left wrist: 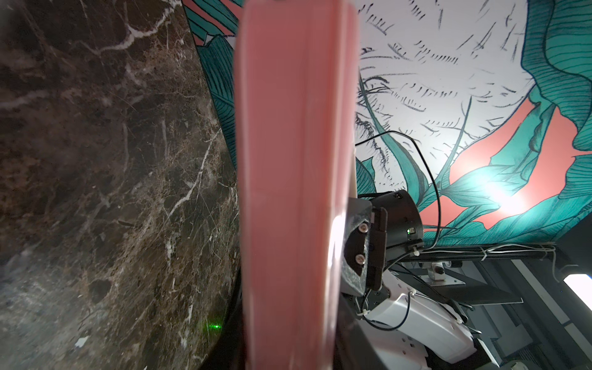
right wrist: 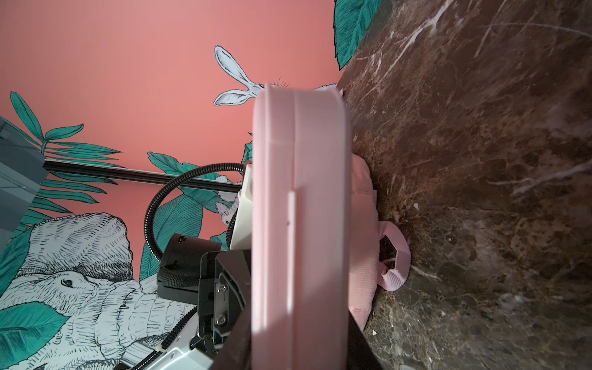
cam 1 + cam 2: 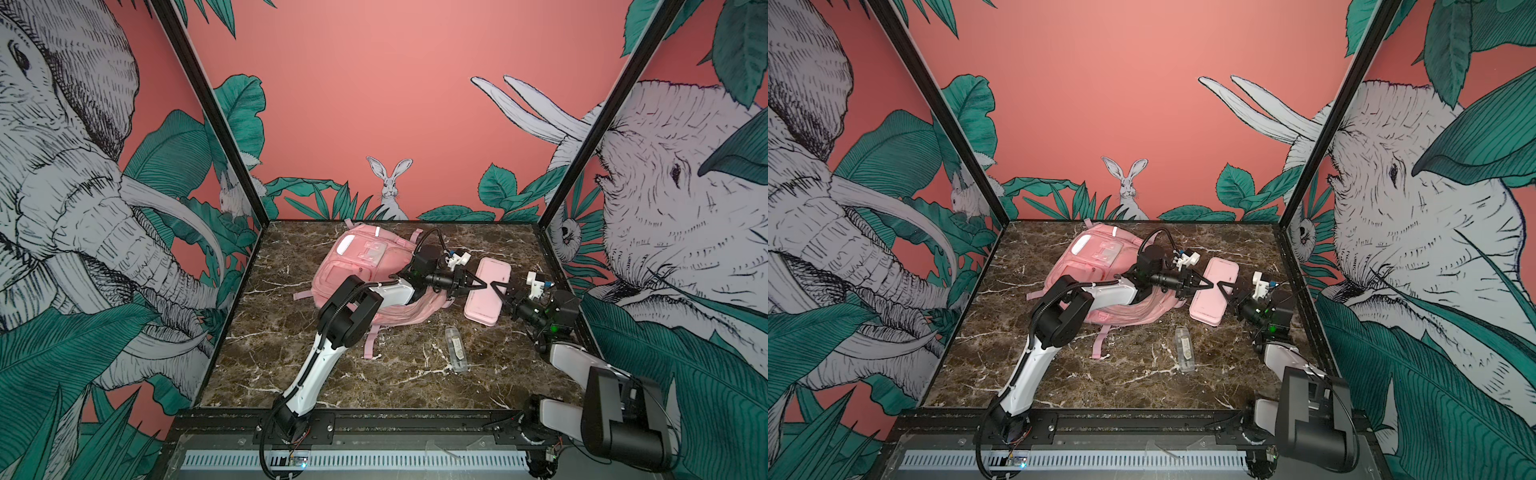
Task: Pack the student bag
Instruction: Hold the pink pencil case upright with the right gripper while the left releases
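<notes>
Large soft pink fabric backpack point(image 3: 357, 266) point(image 3: 1090, 266) lies on the dark brown marble counter point(image 3: 374, 374), toward the far side and left of centre. Its front pockets and silver strips face up, and its straps are splayed toward the near edge. The left arm reaches across over its near part. Just right of the bag, a flat slim pale pink hard pencil case point(image 3: 494, 270) point(image 3: 1207, 307) is caught between both hands and tilted; cannot tell if its lower end touches the counter. Left hand point(image 3: 484, 286) point(image 3: 1212, 286) comes in from the bag side with its jaws either side of the case's long edge; cannot tell if they press it or sit loose. Right hand point(image 3: 498, 289) point(image 3: 1223, 289) comes from the opposite side, jaws narrow and clamped on the case. Both wrist views show the case edge-on and filling the middle point(image 1: 288, 160) point(image 2: 304, 192). The right wrist view shows bag fabric and a strap loop point(image 2: 397, 256) on the counter behind it. A small clear plastic oblong box point(image 3: 456, 348) point(image 3: 1185, 348) lies flat nearer the front, apart from the case and the bag.
</notes>
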Robot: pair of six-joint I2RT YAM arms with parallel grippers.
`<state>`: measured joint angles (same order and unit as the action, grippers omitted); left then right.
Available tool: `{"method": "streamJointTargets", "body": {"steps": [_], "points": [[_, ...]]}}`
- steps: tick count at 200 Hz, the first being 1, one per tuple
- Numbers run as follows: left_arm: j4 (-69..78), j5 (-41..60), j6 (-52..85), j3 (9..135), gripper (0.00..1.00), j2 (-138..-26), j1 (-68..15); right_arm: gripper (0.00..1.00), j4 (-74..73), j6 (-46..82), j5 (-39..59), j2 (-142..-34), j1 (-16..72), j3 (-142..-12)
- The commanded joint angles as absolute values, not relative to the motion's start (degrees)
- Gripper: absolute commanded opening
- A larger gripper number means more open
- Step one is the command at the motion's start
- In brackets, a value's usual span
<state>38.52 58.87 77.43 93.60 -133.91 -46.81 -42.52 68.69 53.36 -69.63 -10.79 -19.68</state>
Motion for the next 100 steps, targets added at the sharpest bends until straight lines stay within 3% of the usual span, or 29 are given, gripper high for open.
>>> {"method": "streamJointTargets", "body": {"steps": [1,100], "points": [[37.2,57.7,77.5,94.5,0.41,-131.6,-47.6,0.17,-45.4,66.1,55.4,-68.2,-9.7,-21.6],[33.7,57.3,75.2,93.3,0.52,-130.6,-46.7,0.07,-43.7,65.2,55.4,-68.2,-9.6,-22.4]]}}
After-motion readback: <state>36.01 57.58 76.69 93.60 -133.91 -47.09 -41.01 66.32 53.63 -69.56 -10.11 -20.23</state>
